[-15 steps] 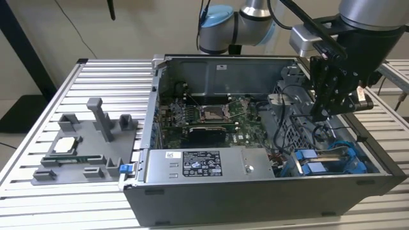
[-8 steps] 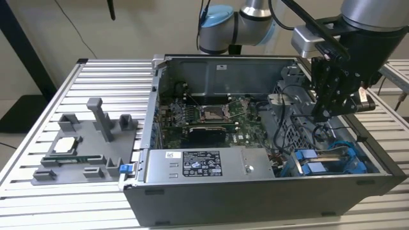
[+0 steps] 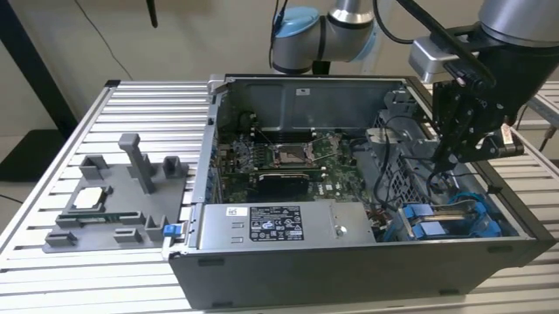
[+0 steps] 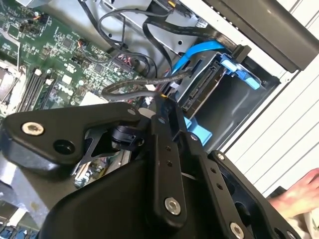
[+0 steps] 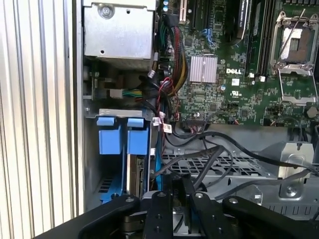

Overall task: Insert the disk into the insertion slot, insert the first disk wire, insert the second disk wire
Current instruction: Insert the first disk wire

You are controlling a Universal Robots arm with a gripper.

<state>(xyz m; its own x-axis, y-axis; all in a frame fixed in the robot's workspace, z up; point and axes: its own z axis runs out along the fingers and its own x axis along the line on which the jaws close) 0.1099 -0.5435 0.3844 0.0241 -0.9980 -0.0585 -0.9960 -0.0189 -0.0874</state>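
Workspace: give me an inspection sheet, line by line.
Surface: slatted metal table carrying an open computer case.
Job's things: disk in its blue frame sits in the slot.
Clutter: grey fixture with parts, at the exterior view's left of the case.
Gripper: gripper hovers by the disk's connector end.
Cables: black wires loose over the cage; blue cable arches above the disk.
Surroundings: a hand beside the case.
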